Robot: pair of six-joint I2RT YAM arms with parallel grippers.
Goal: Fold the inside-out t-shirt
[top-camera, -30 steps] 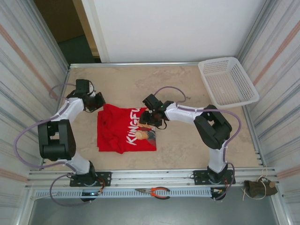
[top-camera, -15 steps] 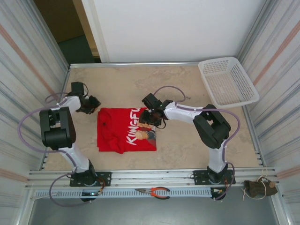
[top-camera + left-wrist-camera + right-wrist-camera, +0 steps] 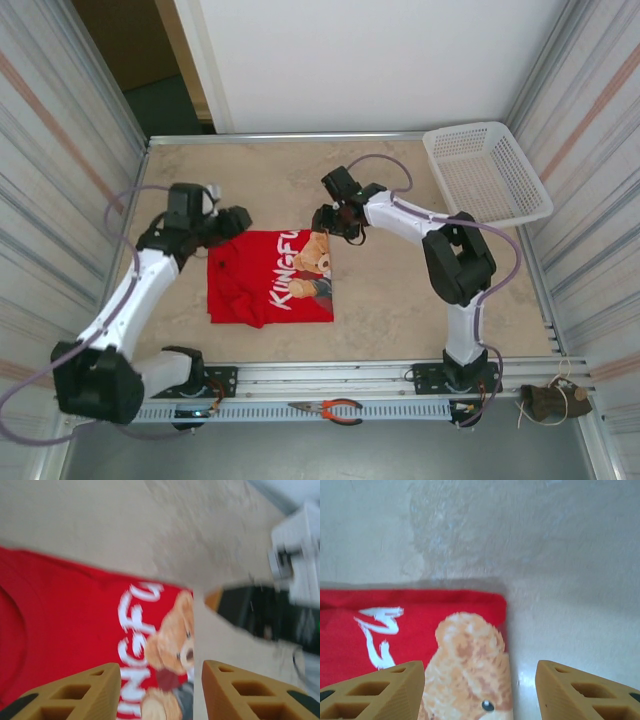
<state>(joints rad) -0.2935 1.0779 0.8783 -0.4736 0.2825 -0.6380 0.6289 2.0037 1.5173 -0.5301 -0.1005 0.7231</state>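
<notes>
The right gripper [image 3: 325, 220] is no longer sitting over the printed part of the inside-out t-shirt [image 3: 265, 285], as it was a second ago; it is now hovering at the shirt's far right corner, leaving the teddy-bear graphic [image 3: 316, 255] fully uncovered. The left gripper [image 3: 235, 221] is now hanging just past the shirt's far left corner, with its arm stretched out rather than folded back as before. The small raised bump along the shirt's far edge is gone, and the cloth is lying as a flat, nearly square packet in the middle of the table [image 3: 400, 300], between the two arms. In both wrist views the tan, ribbed fingers [image 3: 95, 690] are standing apart with nothing between them: the left pair partly open, the right pair [image 3: 380, 687] wider, both holding nothing. The shirt is showing soft bright red fabric with a fuzzy brown bear and white lettering [image 3: 283, 270] running along the fold. The table is showing a matte, beige, mottled stone-like surface. A white plastic lattice basket [image 3: 440, 137] is sitting at the far right corner, and red-handled pliers [image 3: 335, 408] are lying on the metal rail at the near edge.
</notes>
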